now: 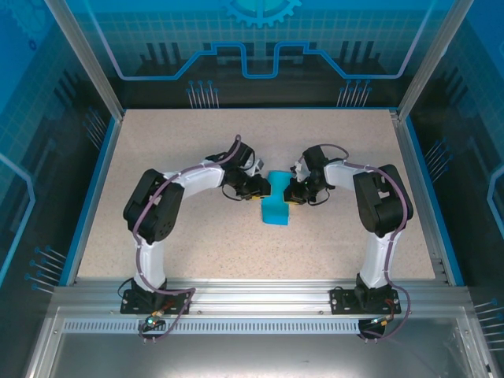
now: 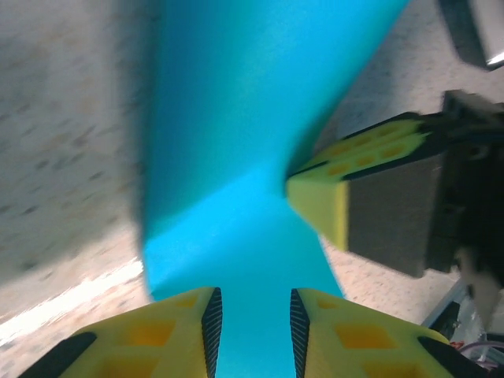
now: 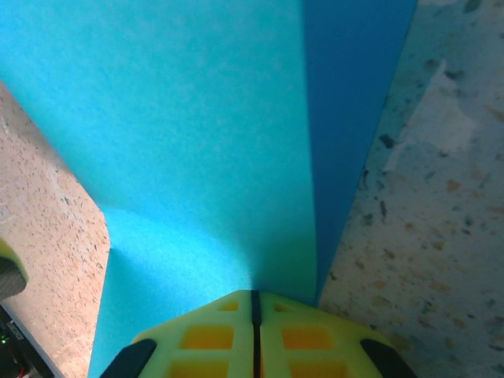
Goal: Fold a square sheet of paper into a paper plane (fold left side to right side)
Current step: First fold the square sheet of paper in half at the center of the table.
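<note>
Here, midway through a fold, the square sheet of paper (image 1: 276, 211) lies near the middle of the table (image 1: 197, 252) as a narrow blue strip, already doubled over, its long axis running away from the arms' bases and its near end tilted slightly leftward. The two grippers face each other across it. The left gripper (image 1: 260, 189) sits just beside the strip's left edge toward the far end. Its wrist camera shows its yellow fingers (image 2: 185, 331) parted by a slim gap, with blue paper visible through that gap and nothing clearly pinched. The right gripper (image 1: 294, 193) meets the opposite edge at about the same height. Its fingers are pressed together, and its wrist view shows a darker raised flap of the sheet running up into the seam between the fingertips, so it appears to be clamped on the paper's right edge. From the left wrist, the strip narrows to a waist just where that right finger bears on it. Both arms are about equally near, but the left-to-right fold looks to depend on the left gripper taking the left edge and carrying it across the long axis while the right holds firm.
</note>
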